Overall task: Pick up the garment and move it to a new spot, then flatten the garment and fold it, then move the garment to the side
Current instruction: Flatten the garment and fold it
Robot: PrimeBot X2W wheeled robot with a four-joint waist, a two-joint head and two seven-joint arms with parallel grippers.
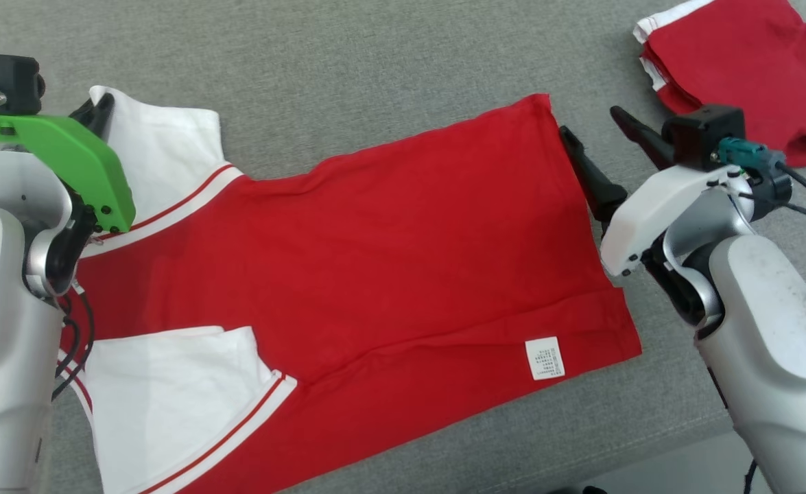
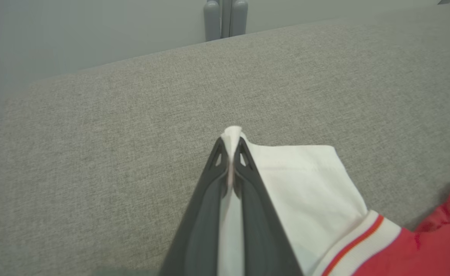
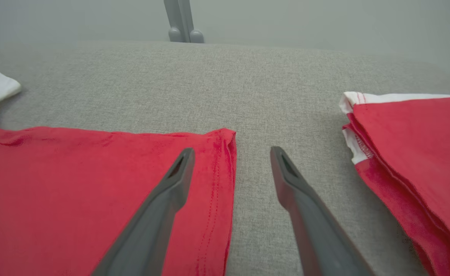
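Two grippers at work, each doing something different. Left gripper (image 2: 231, 145) is pressed together, pinching the tip of the far white sleeve (image 2: 305, 176); a nub of cloth pokes out past the fingertips. Right gripper (image 3: 232, 151) is spread wide, straddling the far hem corner (image 3: 225, 138) of the shirt, one finger over red cloth and the other over bare grey surface (image 1: 348, 68). Nothing held there yet.

Shirt (image 1: 389, 240) lies mostly flat across the middle of the grey surface, with sleeves toward its left edge and hem toward its right edge. Care label (image 1: 544, 357) shows by the hem on the near side. A second red garment (image 1: 739, 62), folded, sits at the far right corner, near my right gripper.

Risks, as I judge them:
- The left pinch is shallow, at the sleeve's very tip, so a firm pull could slip it free.
- If the right gripper closes too high, it may catch one layer only or miss the corner.
- An uneven lift would skew the fold.
- A swing to the right could brush the folded garment.
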